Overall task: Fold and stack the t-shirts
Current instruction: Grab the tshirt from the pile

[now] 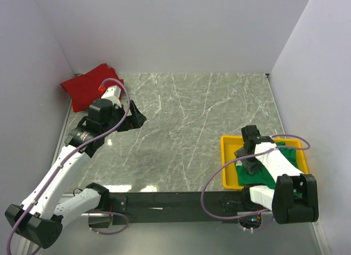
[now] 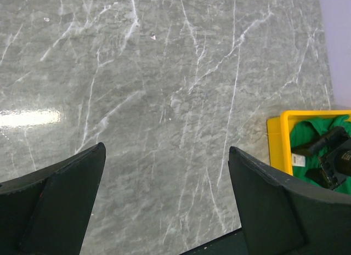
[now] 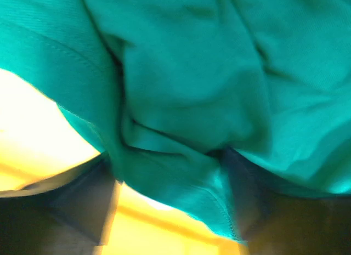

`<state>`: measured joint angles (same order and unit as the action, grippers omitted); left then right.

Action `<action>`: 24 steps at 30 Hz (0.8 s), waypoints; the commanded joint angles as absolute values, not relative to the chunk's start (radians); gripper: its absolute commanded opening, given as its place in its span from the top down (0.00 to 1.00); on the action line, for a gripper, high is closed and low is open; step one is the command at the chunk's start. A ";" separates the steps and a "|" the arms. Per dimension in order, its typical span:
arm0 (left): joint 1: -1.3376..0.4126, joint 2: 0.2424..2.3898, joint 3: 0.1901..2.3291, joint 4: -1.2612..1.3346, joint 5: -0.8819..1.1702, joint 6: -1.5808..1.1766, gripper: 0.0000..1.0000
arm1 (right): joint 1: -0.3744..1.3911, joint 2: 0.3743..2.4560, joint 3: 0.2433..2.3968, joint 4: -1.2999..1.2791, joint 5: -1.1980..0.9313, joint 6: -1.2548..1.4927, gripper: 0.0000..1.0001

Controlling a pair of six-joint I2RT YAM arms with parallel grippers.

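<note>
The red t-shirt [image 1: 88, 88] lies folded at the far left corner of the table, partly off the marble. The green t-shirt [image 1: 248, 178] lies bunched in the yellow tray [image 1: 227, 156]; it also shows in the left wrist view [image 2: 307, 135] and fills the right wrist view [image 3: 181, 74]. My right gripper [image 3: 170, 205] is down in the tray, jaws open, with a fold of green cloth between the fingers. It shows from above [image 1: 247, 162]. My left gripper [image 2: 167, 200] is open and empty above bare marble, near the red shirt [image 1: 136, 119].
The yellow tray stands at the near right, its rim visible in the left wrist view [image 2: 277, 140] and the right wrist view [image 3: 33, 145]. White walls enclose the table on three sides. The grey marble top [image 1: 197, 123] lies between the arms.
</note>
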<state>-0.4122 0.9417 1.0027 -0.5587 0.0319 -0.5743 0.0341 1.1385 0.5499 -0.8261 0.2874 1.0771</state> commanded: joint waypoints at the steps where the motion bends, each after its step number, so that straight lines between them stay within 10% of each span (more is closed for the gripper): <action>1: -0.416 0.946 1.025 -0.548 0.012 -0.546 0.00 | 0.026 1.138 0.586 -0.807 0.270 1.051 0.29; 6: -0.416 0.951 1.017 -0.540 0.011 -0.548 0.00 | 0.026 1.045 0.641 -0.891 0.331 1.037 1.00; 24: -0.414 1.023 1.049 -0.479 0.020 -0.592 0.01 | 0.026 0.799 1.348 -0.895 0.215 0.828 1.00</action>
